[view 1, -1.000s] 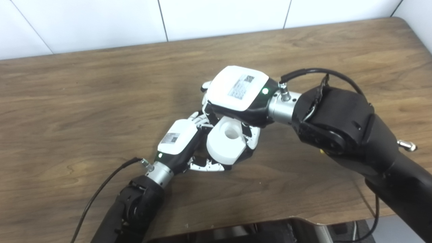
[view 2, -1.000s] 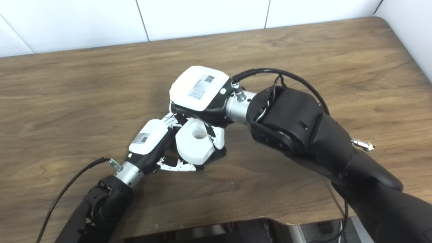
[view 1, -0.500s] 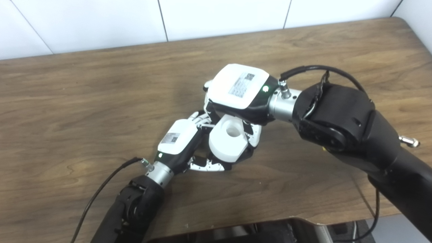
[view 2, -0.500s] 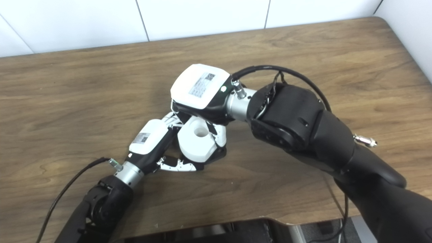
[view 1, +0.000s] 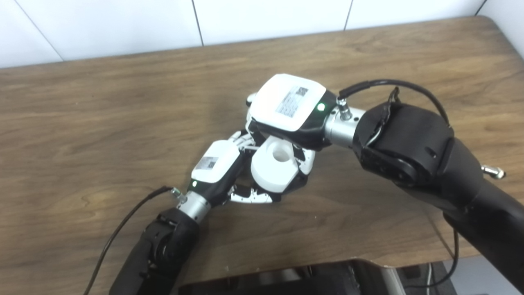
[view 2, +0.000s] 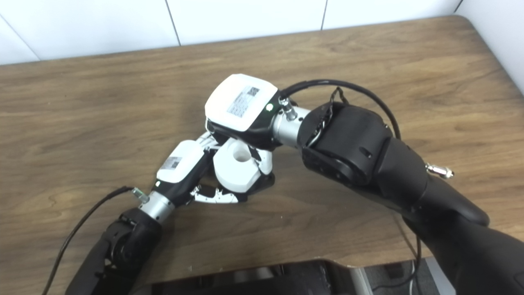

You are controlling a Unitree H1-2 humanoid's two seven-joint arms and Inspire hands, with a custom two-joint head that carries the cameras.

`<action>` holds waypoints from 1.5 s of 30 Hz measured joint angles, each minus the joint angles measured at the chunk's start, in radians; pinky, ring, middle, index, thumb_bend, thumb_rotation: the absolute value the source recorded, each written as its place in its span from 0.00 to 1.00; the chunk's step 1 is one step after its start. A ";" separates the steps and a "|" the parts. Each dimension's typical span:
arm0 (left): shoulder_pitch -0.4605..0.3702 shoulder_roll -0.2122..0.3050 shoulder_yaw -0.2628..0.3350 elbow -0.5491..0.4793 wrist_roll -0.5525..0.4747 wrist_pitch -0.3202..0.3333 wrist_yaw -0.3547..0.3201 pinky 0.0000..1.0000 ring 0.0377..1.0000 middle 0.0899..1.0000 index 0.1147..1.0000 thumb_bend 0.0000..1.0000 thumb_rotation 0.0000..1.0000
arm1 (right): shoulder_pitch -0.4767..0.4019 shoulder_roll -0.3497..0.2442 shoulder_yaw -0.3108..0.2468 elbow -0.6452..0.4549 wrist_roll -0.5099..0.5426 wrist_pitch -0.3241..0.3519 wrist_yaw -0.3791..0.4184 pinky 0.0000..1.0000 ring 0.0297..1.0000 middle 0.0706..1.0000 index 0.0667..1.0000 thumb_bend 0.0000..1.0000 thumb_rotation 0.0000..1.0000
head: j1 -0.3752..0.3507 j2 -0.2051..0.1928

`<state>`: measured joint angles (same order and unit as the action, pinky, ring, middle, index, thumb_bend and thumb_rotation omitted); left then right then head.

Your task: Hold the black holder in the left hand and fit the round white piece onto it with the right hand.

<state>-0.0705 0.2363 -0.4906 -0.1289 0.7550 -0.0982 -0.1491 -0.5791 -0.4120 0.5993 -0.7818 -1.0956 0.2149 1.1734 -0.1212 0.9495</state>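
The round white piece (view 1: 273, 168), thick with a hole in its top, sits in the middle of the wooden table (view 1: 82, 123). It rests over a black holder (view 1: 298, 186), of which only a dark edge shows under it on the right. My left hand (view 1: 217, 168) comes from below left with its fingers wrapped around the base beneath the white piece. My right hand (view 1: 288, 108) arches over from the right, its fingers closed down on the white piece from above. Most of the holder is hidden by the piece and both hands.
A black cable (view 1: 118, 229) trails from my left wrist across the table's near left. Another cable (view 1: 385, 85) loops over my right forearm. The table's front edge (view 1: 286, 268) has a dark shape below it. White wall panels (view 1: 266, 16) stand behind.
The whole picture has shifted slightly, so the camera moved. Both hands keep their hold; the white piece has tilted and shifted only slightly within the hands.
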 measured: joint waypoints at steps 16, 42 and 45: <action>-0.002 0.002 0.001 -0.001 -0.001 -0.001 -0.003 0.95 0.88 0.80 0.42 0.52 0.06 | -0.005 -0.019 0.005 -0.011 0.017 -0.018 0.001 0.77 0.87 0.74 0.44 0.52 0.13 | -0.015 0.023; -0.002 0.006 0.008 -0.009 -0.008 0.002 -0.021 0.97 0.88 0.80 0.42 0.51 0.06 | -0.055 -0.056 0.048 -0.001 0.067 0.021 0.001 0.79 0.90 0.75 0.44 0.53 0.14 | -0.028 0.035; -0.002 0.006 0.008 -0.009 -0.008 0.001 -0.021 0.96 0.88 0.80 0.42 0.51 0.06 | -0.055 -0.056 0.043 0.004 0.077 0.021 0.001 0.80 0.89 0.75 0.44 0.53 0.14 | -0.026 0.031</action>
<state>-0.0728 0.2420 -0.4827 -0.1382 0.7466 -0.0968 -0.1704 -0.6344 -0.4675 0.6421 -0.7777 -1.0191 0.2362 1.1740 -0.1473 0.9802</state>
